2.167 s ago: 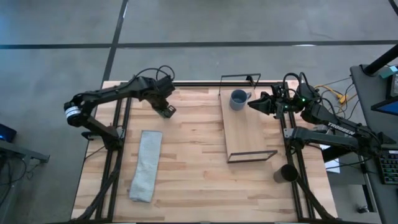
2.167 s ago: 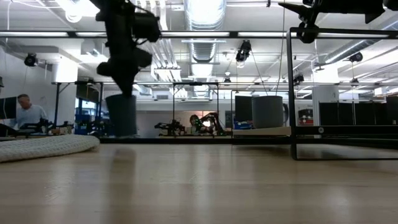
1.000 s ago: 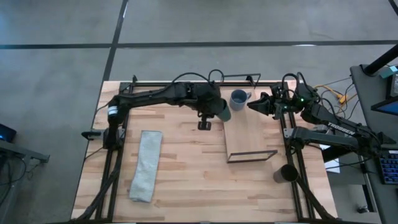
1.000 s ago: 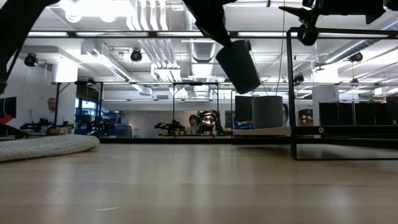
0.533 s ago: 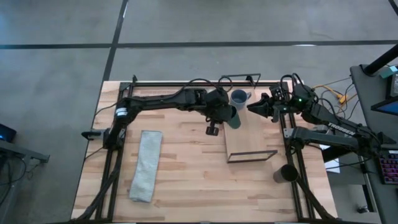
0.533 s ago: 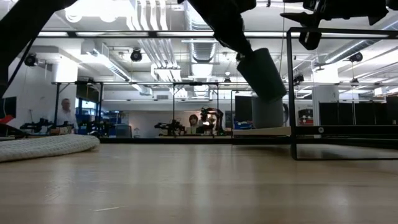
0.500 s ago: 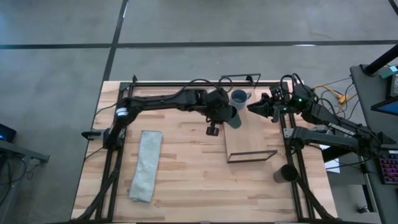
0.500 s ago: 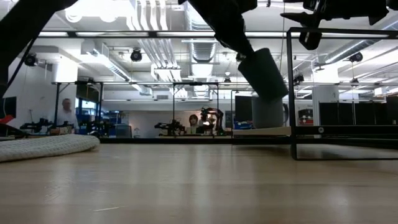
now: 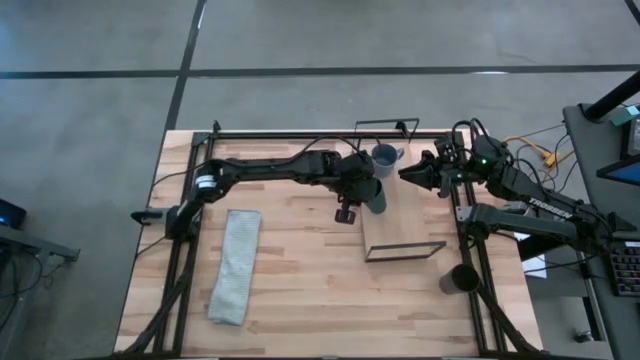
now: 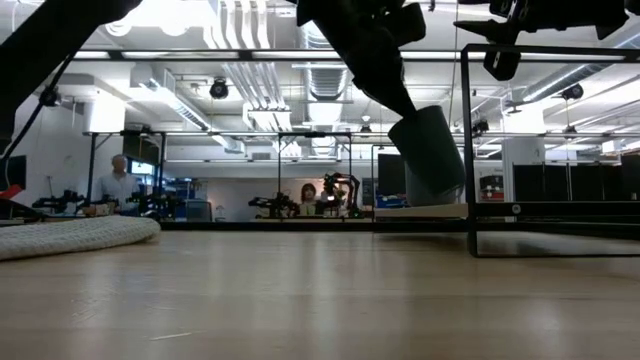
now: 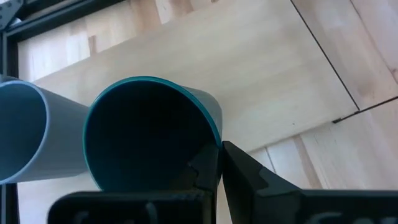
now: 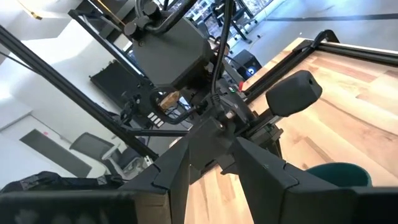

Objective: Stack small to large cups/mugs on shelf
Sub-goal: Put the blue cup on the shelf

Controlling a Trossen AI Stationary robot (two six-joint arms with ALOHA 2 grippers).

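Note:
My left gripper [image 9: 364, 189] is shut on the dark green cup [image 9: 376, 196], which it holds tilted on the far left part of the shelf [image 9: 405, 215]. The low view shows the dark green cup's base touching the shelf board [image 10: 420, 211]. The blue-grey mug [image 9: 384, 156] stands upright on the shelf's far end, beside the dark green cup [image 11: 146, 134] and the blue-grey mug [image 11: 25, 137] in the left wrist view. My right gripper [image 9: 404, 172] waits open just right of the mug, touching nothing. A dark brown-black cup [image 9: 462, 278] stands near the table's right edge. My left gripper pinches the dark green cup's rim wall [image 11: 216, 144], one finger [image 11: 204, 169] inside the cup and one [image 11: 245, 171] outside. The fingers slant down from the table's left. The cup is tilted, mouth toward the gripper, base lower and toward the right.
A long grey folded cloth [image 9: 235, 265] lies on the table's left half. The shelf's black wire frame [image 9: 405, 250] stands up at its near and far ends. Bare tabletop [image 9: 300, 270] lies between the cloth and the shelf.
My left gripper has carried the dark green cup toward the table's right and near edges, from beside the shelf's left edge onto its board next to the mug. The cup has stayed tilted in the hold.

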